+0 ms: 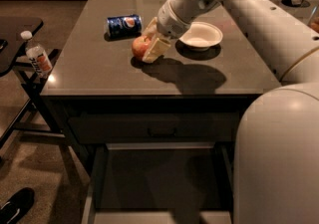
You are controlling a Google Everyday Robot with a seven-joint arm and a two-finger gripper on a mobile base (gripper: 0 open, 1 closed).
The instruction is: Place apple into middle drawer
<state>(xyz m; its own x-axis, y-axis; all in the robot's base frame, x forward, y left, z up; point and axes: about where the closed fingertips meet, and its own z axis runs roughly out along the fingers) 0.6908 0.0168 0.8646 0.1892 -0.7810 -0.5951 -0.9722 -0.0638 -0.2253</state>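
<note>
1. The apple [139, 47] is found resting on the table [94, 68], toward its middle, between the blue soda can [123, 25] behind it and the near edge. A white bowl [201, 35] stands apart to its right.

2. The gripper [153, 49] is seen low over the tabletop, pressed against the right side of the apple, with the arm reaching in from the upper right. Whether the gripper is clamped on the apple or merely set beside it cannot be told.

3. The apple lies immediately to the left of the gripper, in contact with it. As the fruit is round, no long axis needs to be allowed for. Only one arm is fitted, so no choice of side arises.

4. The middle drawer [154, 183] is observed pulled open below the table front, its dark bottom exposed. It lies nearer the camera than the apple and well below it, under the closed drawer front [162, 129] with the bar handle.

5. It is judged that the grasp is the step in hand; a lift, a carry over the near edge and a lowering into the drawer are not yet done.

6. A risk is noted that the apple may be rolled leftward if contact is one-sided.
</note>
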